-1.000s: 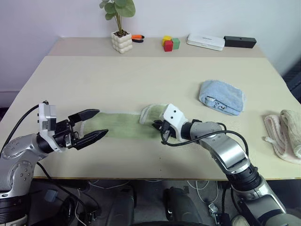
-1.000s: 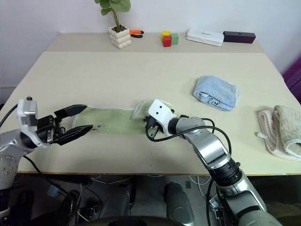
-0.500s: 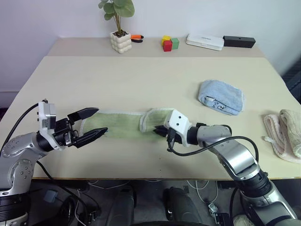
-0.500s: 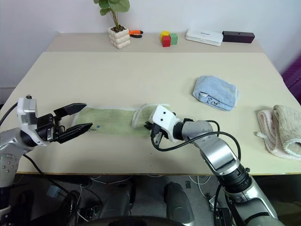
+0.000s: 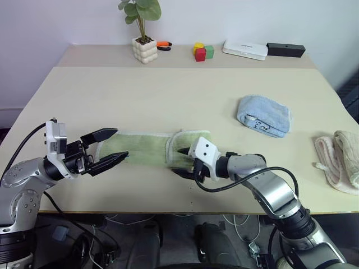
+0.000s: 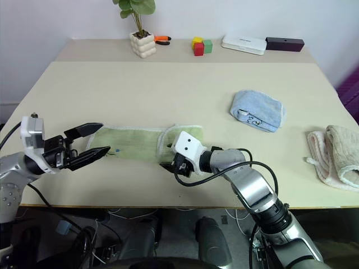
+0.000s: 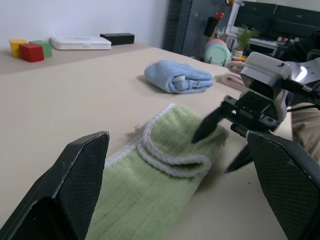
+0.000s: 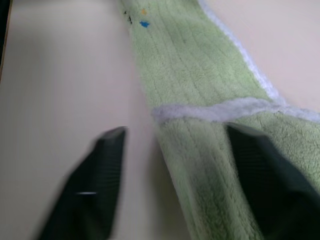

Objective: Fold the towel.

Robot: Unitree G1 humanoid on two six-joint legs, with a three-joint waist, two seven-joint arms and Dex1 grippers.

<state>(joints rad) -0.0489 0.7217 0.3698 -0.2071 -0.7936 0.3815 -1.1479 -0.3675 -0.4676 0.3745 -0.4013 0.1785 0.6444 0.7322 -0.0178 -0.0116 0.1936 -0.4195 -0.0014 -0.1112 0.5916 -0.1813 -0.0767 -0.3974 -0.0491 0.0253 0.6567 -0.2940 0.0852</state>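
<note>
long light green terry towel with white edging (image 5: 147,149) lying flat near the front edge of the beige desk (image 5: 168,95), right end now doubled over onto itself. right end effector (image 5: 182,162) just sprung apart (pinched together a moment ago), backed off to the folded end, gripping nothing. first fold released, then. left end effector (image 5: 109,149) spread wide, hovering unmoved over the left end, likely due next.

Three towels (image 5: 160,149), three blocks (image 5: 203,51), perhaps two boxes (image 5: 244,49).
</note>
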